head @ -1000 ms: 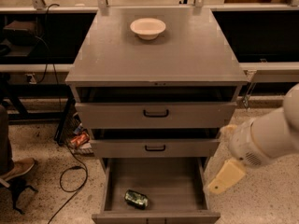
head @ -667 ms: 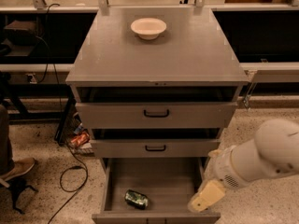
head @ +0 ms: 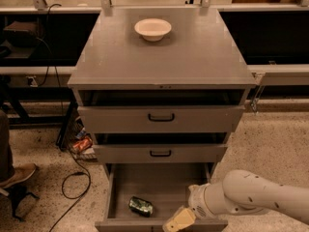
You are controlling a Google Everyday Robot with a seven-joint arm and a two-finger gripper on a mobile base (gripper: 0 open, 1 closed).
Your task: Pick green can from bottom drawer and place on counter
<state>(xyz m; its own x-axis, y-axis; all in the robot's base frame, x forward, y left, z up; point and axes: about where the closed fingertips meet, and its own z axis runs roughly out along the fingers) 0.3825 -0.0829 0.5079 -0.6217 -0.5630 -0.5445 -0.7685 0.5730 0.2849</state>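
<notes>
Low down: the gripper (head: 179, 220) at the bottom drawer (head: 166, 185)

Camera view. The bottom drawer stands pulled well out. The green can (head: 141, 206) lies on its side on the drawer's grey floor, in the front left part, close to the front wall. The gripper hangs at the drawer's front edge, right of the middle. It is to the right of the can and apart from it, and nothing shows in its grasp. It is open. The white arm (head: 253, 197) reaches in from the right of the drawer. Directly above the drawer sit the two upper drawers (head: 161, 124) with black handles, both a little way out. Above those the counter (head: 164, 57) spreads wider than the drawer, with a white bowl (head: 152, 29) toward its back. On the ground left of the drawer lie a black cable (head: 72, 182) and an orange packet (head: 83, 144).
</notes>
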